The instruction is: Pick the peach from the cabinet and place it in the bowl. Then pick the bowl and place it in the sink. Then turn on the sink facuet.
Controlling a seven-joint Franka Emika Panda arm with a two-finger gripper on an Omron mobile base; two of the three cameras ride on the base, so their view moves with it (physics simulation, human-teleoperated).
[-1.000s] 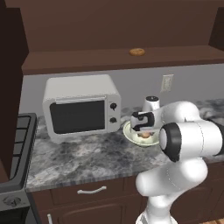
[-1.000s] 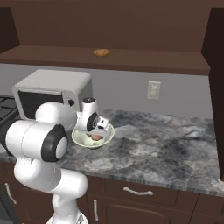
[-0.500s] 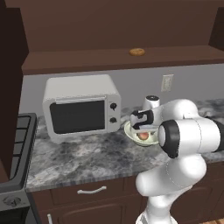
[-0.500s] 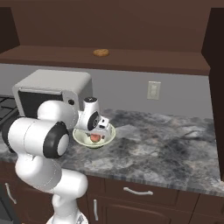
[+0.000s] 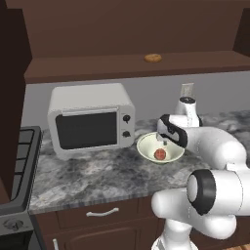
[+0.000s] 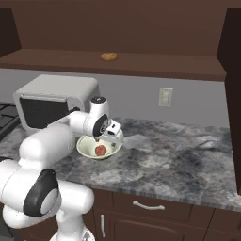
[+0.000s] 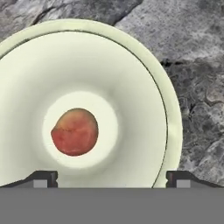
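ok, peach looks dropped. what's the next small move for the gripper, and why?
Probably shift sideways and down so the open gripper straddles the bowl rim. The peach lies free in the bowl's middle, the fingertips stand wide apart with nothing between them, and the bowl sits on the counter by the microwave, so the first step looks done and the bowl goes next.

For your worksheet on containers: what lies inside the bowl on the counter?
One peach lies at the bottom of the bowl, with nothing else inside. The peach covers the spot beneath it.
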